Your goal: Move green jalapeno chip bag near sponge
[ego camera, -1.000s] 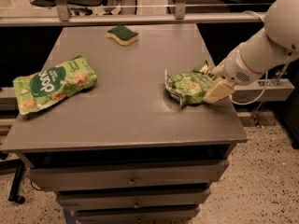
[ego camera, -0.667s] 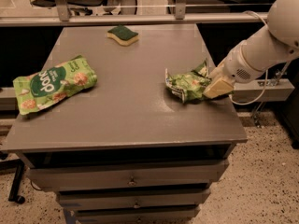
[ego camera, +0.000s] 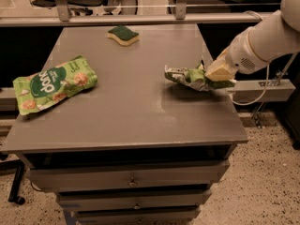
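One tool (ego camera: 213, 74) comes in over the right edge of the desk (ego camera: 136, 109), at the end of a white arm (ego camera: 262, 41) that slants down from the upper right. Its pale fingers (ego camera: 219, 71) are clamped on the right end of the chip bag (ego camera: 185, 75).

Counted: one tool, two bags, one sponge, one desk.

That chip bag, crumpled and green with a silvery torn end, sticks out leftward from the tool, close to the right edge and about midway between the far and near corners. A dark shadow lies on the desk just under it; whether it touches the top I cannot tell.

One sponge (ego camera: 123, 34), dark green over yellow, lies near the far edge, about at its middle, well apart from the chip bag.

One larger smooth pouch (ego camera: 54, 83), light green with a dark circle, lies flat at the left edge, tilted, well apart from both.

Below the top, three drawers (ego camera: 131, 177) are stacked.
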Controlling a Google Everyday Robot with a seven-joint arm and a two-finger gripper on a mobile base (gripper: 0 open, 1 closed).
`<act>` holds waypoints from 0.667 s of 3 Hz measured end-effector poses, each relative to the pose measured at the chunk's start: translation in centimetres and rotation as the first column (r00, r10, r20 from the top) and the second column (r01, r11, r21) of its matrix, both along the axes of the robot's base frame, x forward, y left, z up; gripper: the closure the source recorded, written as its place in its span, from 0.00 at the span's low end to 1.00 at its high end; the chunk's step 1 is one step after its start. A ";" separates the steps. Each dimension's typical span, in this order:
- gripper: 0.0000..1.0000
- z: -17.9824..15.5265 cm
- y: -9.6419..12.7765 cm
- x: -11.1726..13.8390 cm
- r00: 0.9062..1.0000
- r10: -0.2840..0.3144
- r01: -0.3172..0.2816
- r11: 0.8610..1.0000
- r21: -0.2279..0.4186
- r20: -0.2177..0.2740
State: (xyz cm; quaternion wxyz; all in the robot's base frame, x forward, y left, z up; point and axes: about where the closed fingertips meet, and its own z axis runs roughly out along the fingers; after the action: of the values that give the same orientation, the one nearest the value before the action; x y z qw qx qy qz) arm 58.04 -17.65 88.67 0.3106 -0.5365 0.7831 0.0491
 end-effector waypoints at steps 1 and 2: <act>1.00 2.2 0.5 0.3 0.999 -0.006 0.005 1.000 0.029 0.047; 1.00 6.2 -0.4 0.6 0.990 -0.031 0.024 0.998 0.052 0.141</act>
State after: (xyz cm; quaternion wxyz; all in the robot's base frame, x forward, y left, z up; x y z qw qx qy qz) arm 58.64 -18.04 94.88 0.3794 -0.5197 0.7650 0.0264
